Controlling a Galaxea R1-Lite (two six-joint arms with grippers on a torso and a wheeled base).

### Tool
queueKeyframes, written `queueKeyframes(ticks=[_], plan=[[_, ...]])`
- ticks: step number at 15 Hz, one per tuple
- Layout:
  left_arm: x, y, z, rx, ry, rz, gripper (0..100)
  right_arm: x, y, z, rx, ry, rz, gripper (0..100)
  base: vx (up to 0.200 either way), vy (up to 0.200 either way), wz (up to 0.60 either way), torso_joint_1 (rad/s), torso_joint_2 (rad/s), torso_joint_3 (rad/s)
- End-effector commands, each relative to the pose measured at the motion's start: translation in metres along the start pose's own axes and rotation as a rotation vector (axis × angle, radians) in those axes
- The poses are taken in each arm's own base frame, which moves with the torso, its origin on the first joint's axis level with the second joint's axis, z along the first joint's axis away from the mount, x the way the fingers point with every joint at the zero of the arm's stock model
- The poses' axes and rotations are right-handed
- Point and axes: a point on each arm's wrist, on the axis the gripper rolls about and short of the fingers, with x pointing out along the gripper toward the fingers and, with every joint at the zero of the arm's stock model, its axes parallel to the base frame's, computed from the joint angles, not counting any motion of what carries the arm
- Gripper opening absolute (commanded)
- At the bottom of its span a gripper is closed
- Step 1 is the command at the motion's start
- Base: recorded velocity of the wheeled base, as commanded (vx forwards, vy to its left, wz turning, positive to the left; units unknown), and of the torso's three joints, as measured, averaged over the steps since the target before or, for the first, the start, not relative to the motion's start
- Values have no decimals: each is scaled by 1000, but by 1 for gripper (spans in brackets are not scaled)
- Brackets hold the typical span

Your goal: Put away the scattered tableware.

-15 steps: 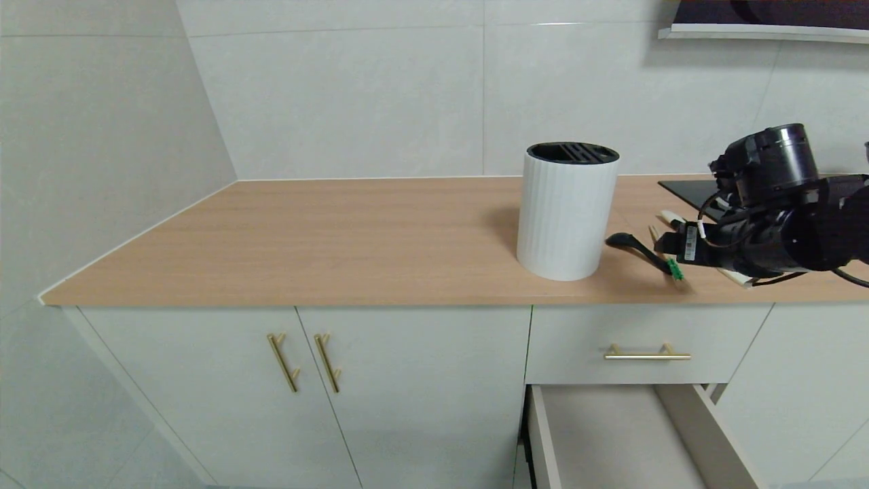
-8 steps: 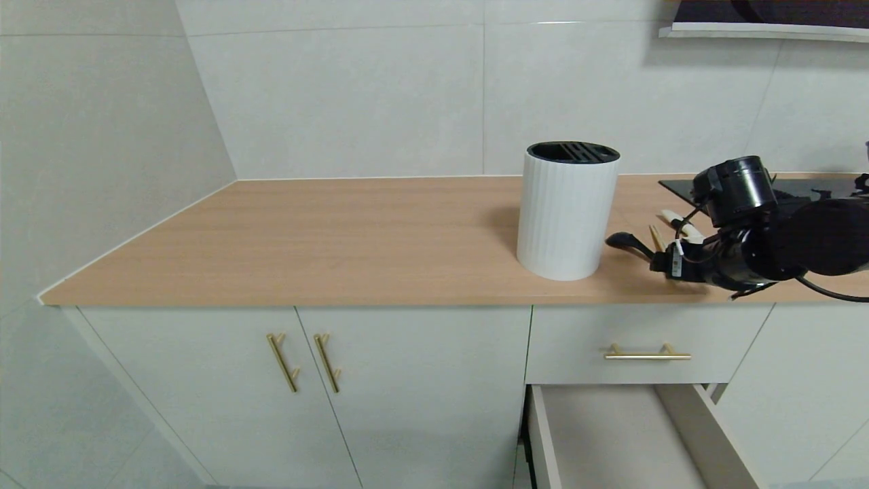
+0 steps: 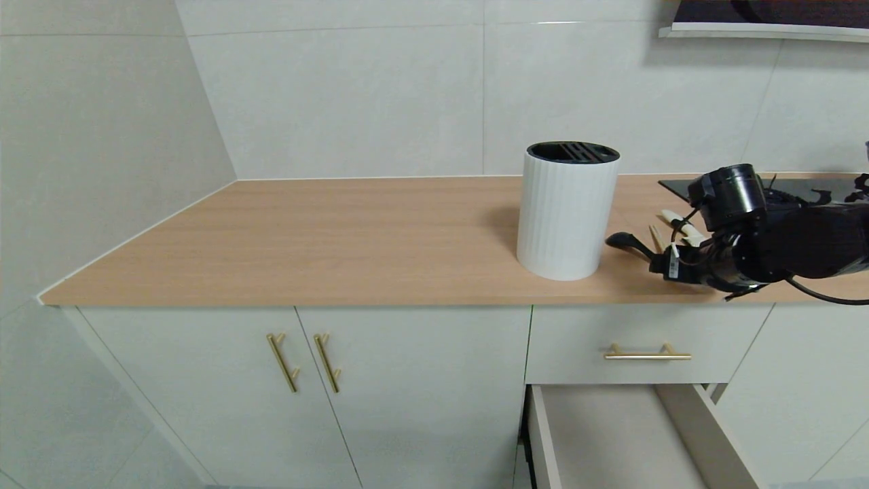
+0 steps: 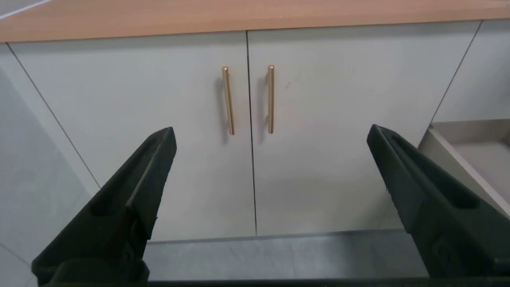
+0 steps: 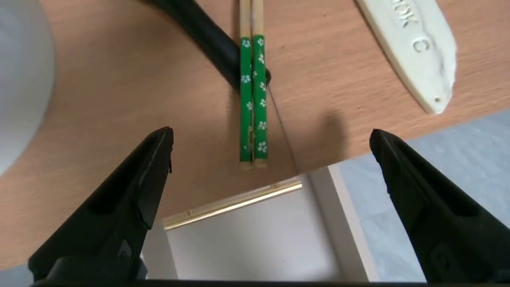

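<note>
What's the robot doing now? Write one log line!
right gripper: open, over chopsticks | left gripper: open, facing cabinet doors | holder: upright on counter

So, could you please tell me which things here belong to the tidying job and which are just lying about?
Part of the job: chopsticks; black utensil; cream utensil; white holder; right pincer, open over the chopsticks.

Just there: counter; cupboard doors; black hob; open drawer, possibly also a place to put things.
</note>
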Motion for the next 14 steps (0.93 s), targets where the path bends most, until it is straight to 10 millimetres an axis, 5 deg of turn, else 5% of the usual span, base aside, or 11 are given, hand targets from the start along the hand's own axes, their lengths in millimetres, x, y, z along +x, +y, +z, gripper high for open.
queueKeyframes(ticks=[1,4,5,14], plan=[[0,0,0,0,2,0,100,4,1,-3,-5,11,-4,100,0,0,0,0,0,0],[0,0,0,0,2,0,100,10,2,-5,-9,23,-9,100,0,0,0,0,0,0],[0,0,0,0,2,0,100,11,3,-6,-10,25,-10,0,0,0,0,0,0,0],[0,0,0,0,2,0,100,7,1,0,8,-3,-6,0,0,0,0,0,0,0]])
